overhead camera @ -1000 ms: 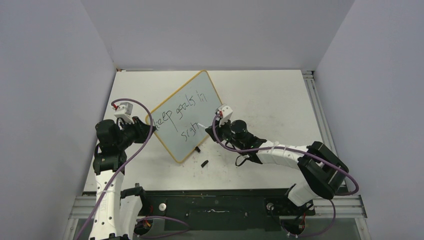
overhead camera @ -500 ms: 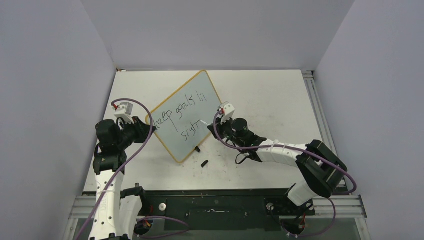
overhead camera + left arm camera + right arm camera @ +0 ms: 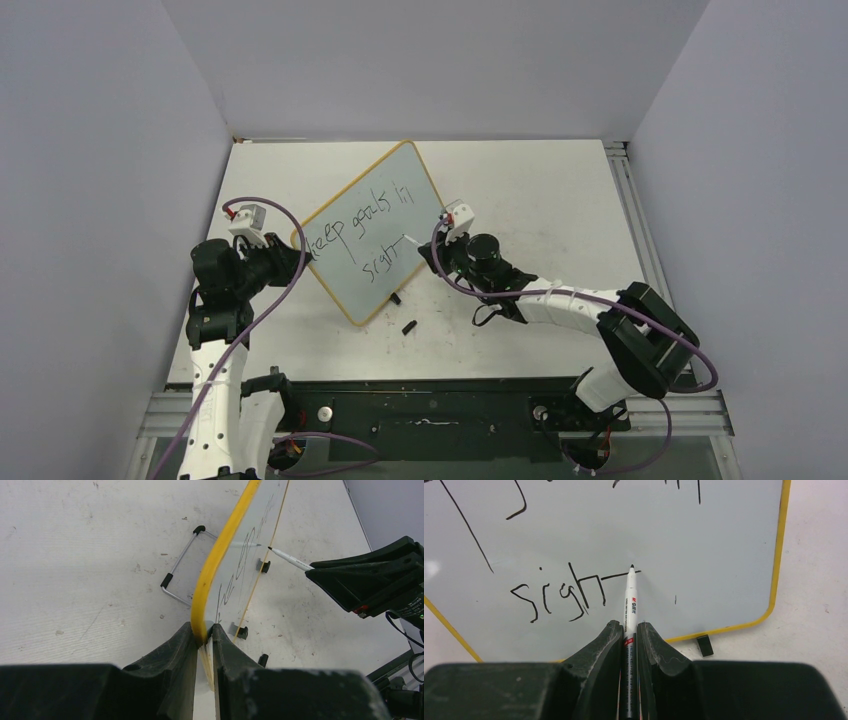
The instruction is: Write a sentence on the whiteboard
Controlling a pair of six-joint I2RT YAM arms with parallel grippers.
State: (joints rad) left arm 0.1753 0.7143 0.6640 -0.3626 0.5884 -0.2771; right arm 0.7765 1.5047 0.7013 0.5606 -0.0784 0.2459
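Observation:
The whiteboard (image 3: 350, 285), pale with a yellow rim, stands tilted at the table's middle left. It carries the sentence (image 3: 360, 228) in black, "keep goals in" over "sight" (image 3: 559, 592). My left gripper (image 3: 296, 252) is shut on the board's yellow rim (image 3: 220, 555) at its left corner, its fingertips (image 3: 202, 632) pinching the edge. My right gripper (image 3: 437, 250) is shut on a white-and-black marker (image 3: 630, 600). The marker's tip is just off the board near the right end of the horizontal stroke across the last letter of "sight". From the left wrist view a gap shows between the marker's tip and its reflection in the board's face.
A black marker cap (image 3: 408, 326) lies on the white table (image 3: 540, 200) below the board. A small black foot (image 3: 704, 645) sits by the board's lower rim. A wire stand (image 3: 180, 562) props the board from behind. Grey walls close in left, right and back.
My right gripper has slid the marker a little to the right along the board, lengthening the cross stroke after "sigh". The left gripper and the board have not moved.

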